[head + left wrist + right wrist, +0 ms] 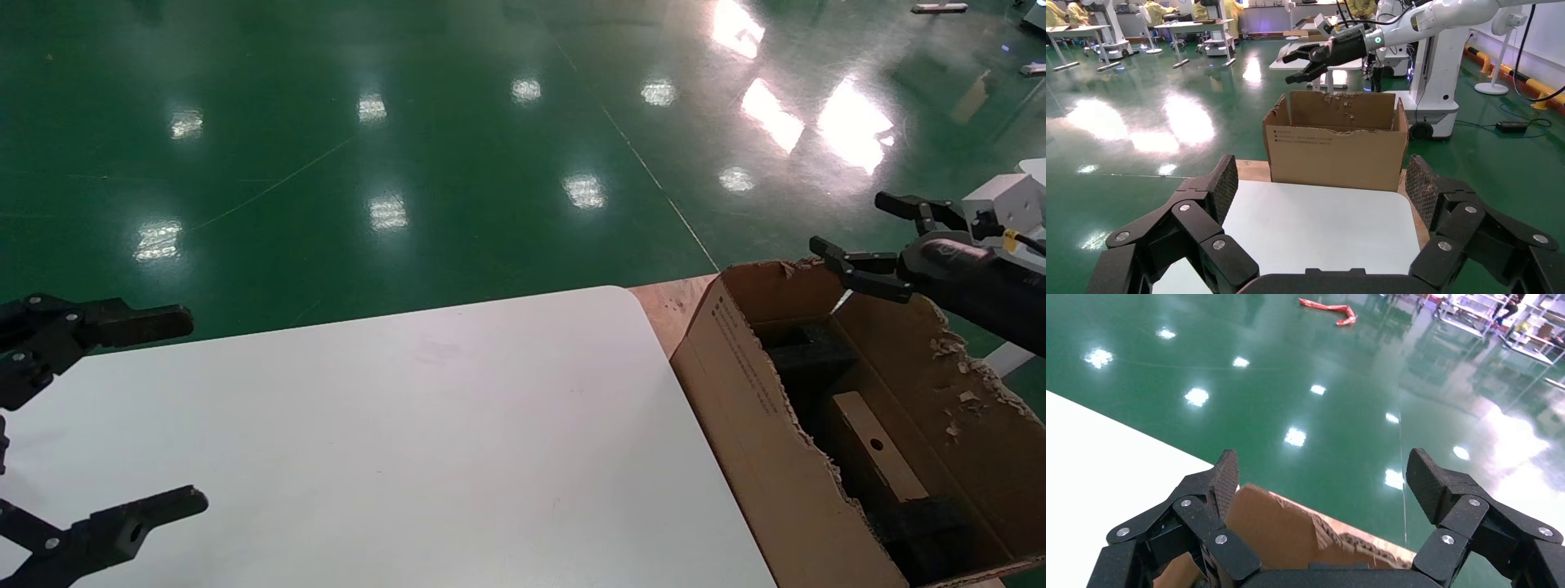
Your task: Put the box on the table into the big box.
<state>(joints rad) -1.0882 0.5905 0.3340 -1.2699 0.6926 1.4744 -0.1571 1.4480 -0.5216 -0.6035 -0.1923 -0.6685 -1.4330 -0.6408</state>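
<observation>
While the small box (878, 457) already lay inside the big box (760, 425) at the lower right of the head view, leaning between dark foam blocks (805, 353) with its round hole facing up, the step in hand looked like a clean retreat. The right gripper (854, 237) hung at the upper right, above the carton's far torn rim, its fingers spread and empty; a good exit would lift it straight up, clear of the ragged flaps, so nothing snagged or tipped the carton. The left gripper (155, 416) sat parked at the lower left over the white desk (425, 441), fingers wide apart, holding nothing. Cardboard crumbs (956, 384) clung to the carton's inner right wall.
</observation>
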